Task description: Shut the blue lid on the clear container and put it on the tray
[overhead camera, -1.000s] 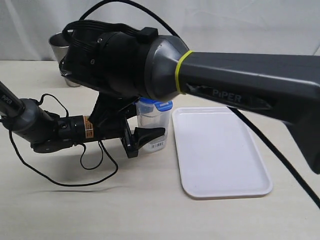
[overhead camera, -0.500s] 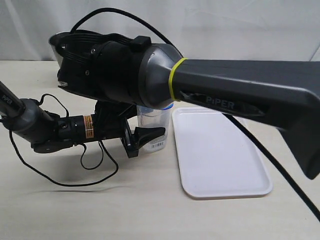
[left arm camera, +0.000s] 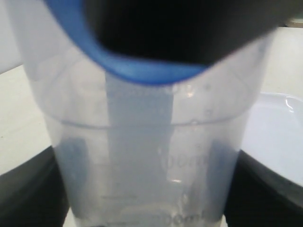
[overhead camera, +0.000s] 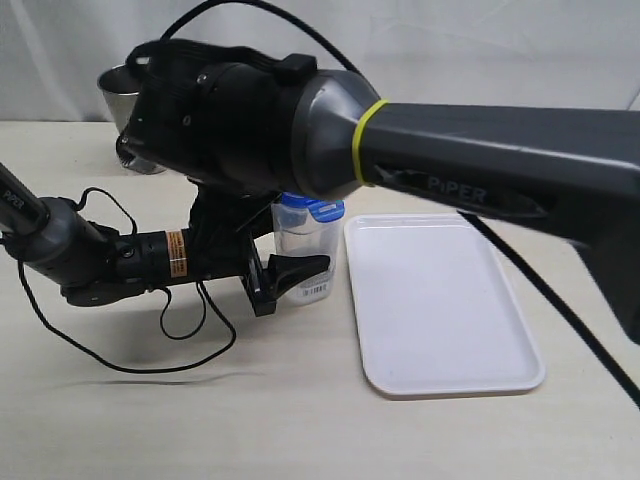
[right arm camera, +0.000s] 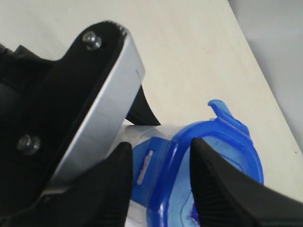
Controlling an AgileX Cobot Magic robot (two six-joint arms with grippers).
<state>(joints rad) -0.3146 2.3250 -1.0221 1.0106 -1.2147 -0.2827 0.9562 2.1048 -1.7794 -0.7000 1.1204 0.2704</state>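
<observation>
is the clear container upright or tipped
Upright: the clear container stands straight beside the tray, blue lid on top.

Robot lab bench: bare beige table (overhead camera: 250,430), plain white curtain (overhead camera: 480,50) far behind, PiPER-branded arm (overhead camera: 500,150).

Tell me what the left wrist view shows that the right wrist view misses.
Only the left wrist view shows the clear container's side wall between the left gripper's fingers, and the tray beside it. Only the right wrist view shows the blue lid's top, a raised flap and the right gripper straddling its rim. Both show the lid on the container.
</observation>
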